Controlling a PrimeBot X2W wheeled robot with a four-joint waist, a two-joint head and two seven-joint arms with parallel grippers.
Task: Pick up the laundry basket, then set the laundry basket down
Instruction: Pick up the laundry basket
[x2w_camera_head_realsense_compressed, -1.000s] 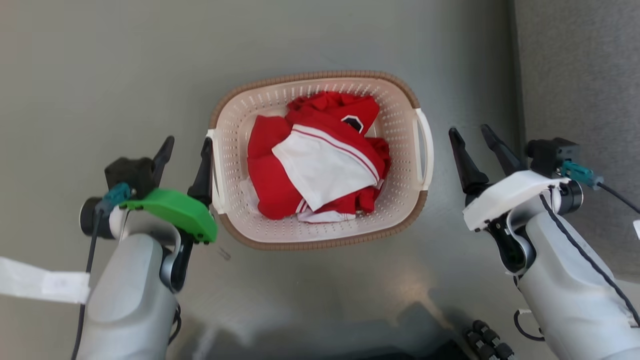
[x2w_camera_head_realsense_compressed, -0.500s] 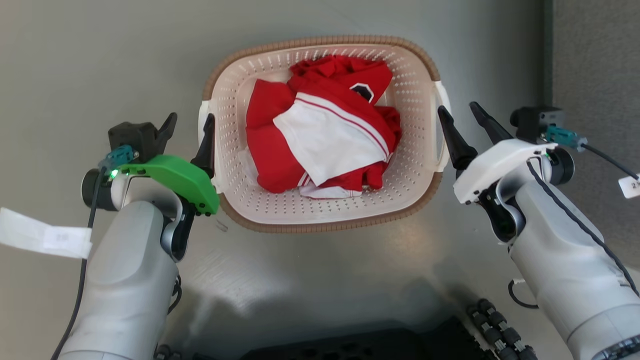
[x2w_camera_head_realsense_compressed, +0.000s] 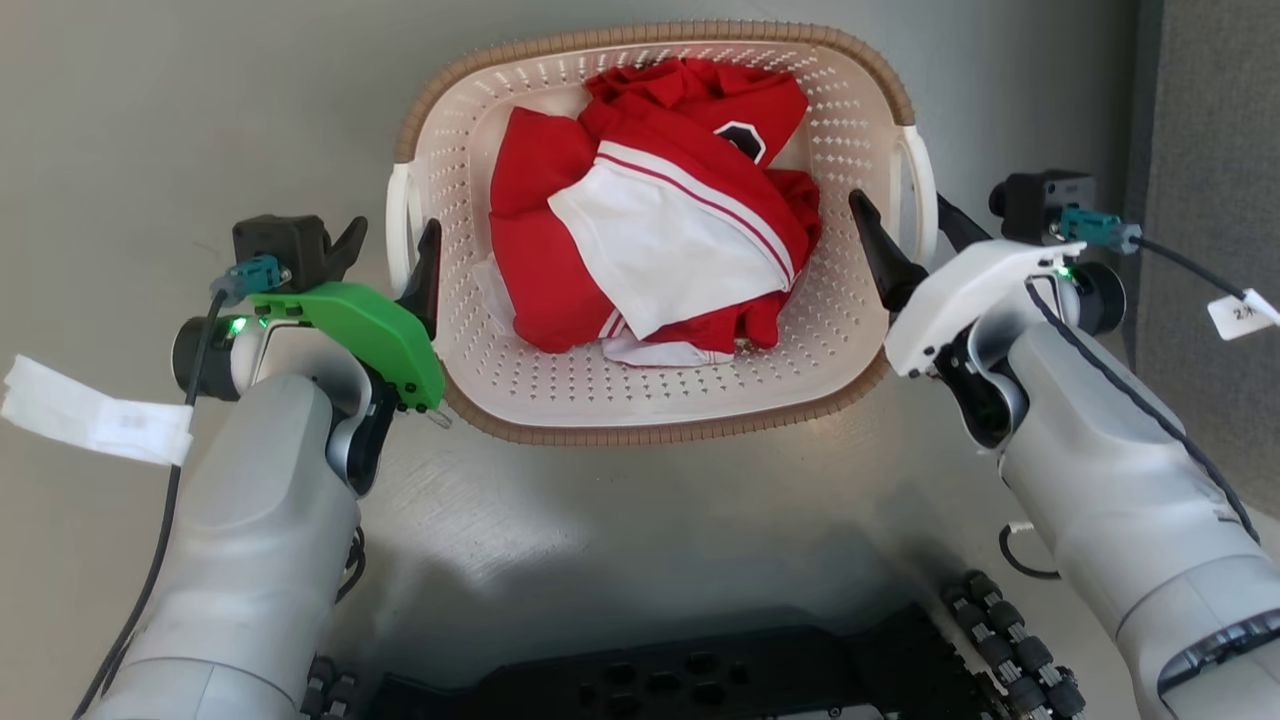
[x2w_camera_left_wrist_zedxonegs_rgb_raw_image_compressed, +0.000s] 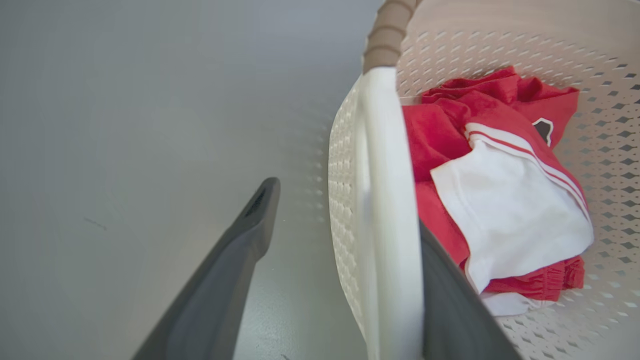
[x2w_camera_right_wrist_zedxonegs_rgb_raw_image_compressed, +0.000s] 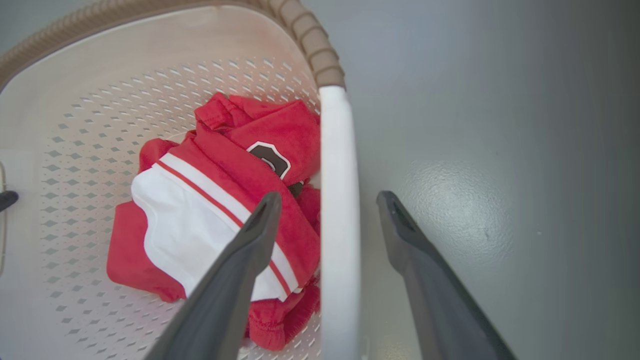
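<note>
The laundry basket (x2w_camera_head_realsense_compressed: 660, 400) is cream and perforated with a brown woven-look rim, and it sits on the grey floor holding red and white clothes (x2w_camera_head_realsense_compressed: 650, 220). My left gripper (x2w_camera_head_realsense_compressed: 392, 245) is open and straddles the white left handle (x2w_camera_head_realsense_compressed: 396, 215); one finger is outside the basket and one inside. The left wrist view shows that handle (x2w_camera_left_wrist_zedxonegs_rgb_raw_image_compressed: 385, 200) between the two dark fingers. On the other side my right gripper (x2w_camera_head_realsense_compressed: 905, 215), also open, straddles the white right handle (x2w_camera_head_realsense_compressed: 922, 180). In the right wrist view that handle (x2w_camera_right_wrist_zedxonegs_rgb_raw_image_compressed: 340, 175) runs up between the fingers without being clamped.
The robot's dark base (x2w_camera_head_realsense_compressed: 650, 680) lies along the bottom edge of the head view. A darker grey strip (x2w_camera_head_realsense_compressed: 1210, 150) runs down the right side. White cable tags (x2w_camera_head_realsense_compressed: 95, 420) hang by the left arm. Bare grey floor surrounds the basket.
The head camera has dropped closer, so the basket looks larger and higher. The right gripper has moved in from beside the basket to straddle the right handle. The left gripper's inner finger has crossed inside the left handle.
</note>
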